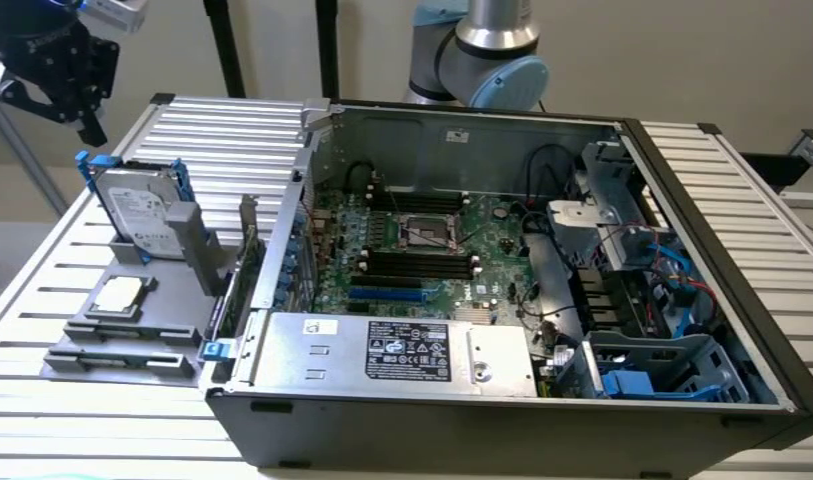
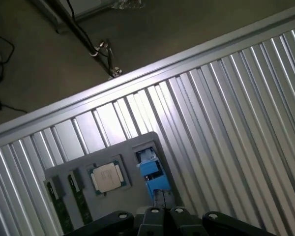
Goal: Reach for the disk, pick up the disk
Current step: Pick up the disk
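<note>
Disk stands on edge in a slot of the grey holder, which sits on the slatted table at the exterior view's left, outside the open PC case; label faces the camera, blue rails run along its edges; seating it upright leaves the top edge and both flat faces free, presumably so fingers can close over it from above. In the wrist view the disk is seen edge-on from above, a narrow blue strip close ahead of the gripper. Chip lies flat in its own recess just beside the disk, nearer the camera; two memory sticks sit in slots past the chip; each part has its own seat, so none touch and one can be lifted without disturbing the rest. Gripper hangs above and behind the disk, well apart from it, holding nothing; fingers drawn together, no gap for the disk as they stand. Judged: reach under way, disk not yet touched, pick-up not begun.
</note>
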Controlling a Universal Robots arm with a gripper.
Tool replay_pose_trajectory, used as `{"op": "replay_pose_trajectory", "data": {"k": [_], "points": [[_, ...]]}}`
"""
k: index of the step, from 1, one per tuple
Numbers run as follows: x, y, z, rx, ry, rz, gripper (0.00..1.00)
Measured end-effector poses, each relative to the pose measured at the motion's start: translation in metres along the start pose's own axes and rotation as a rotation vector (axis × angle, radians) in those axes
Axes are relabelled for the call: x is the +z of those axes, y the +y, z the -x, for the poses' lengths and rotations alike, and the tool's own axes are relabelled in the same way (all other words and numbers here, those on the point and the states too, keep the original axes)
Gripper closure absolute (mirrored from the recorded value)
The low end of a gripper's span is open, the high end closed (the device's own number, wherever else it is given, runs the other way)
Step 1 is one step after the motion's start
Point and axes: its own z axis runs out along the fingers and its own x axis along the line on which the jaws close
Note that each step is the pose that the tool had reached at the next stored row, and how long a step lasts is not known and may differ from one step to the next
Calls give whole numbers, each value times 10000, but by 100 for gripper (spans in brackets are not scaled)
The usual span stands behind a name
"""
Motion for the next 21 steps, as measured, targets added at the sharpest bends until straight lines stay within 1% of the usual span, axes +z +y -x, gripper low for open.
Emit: {"op": "replay_pose_trajectory", "data": {"k": [21], "points": [[0, -1, 0, -3814, 28, 29, 89]]}}
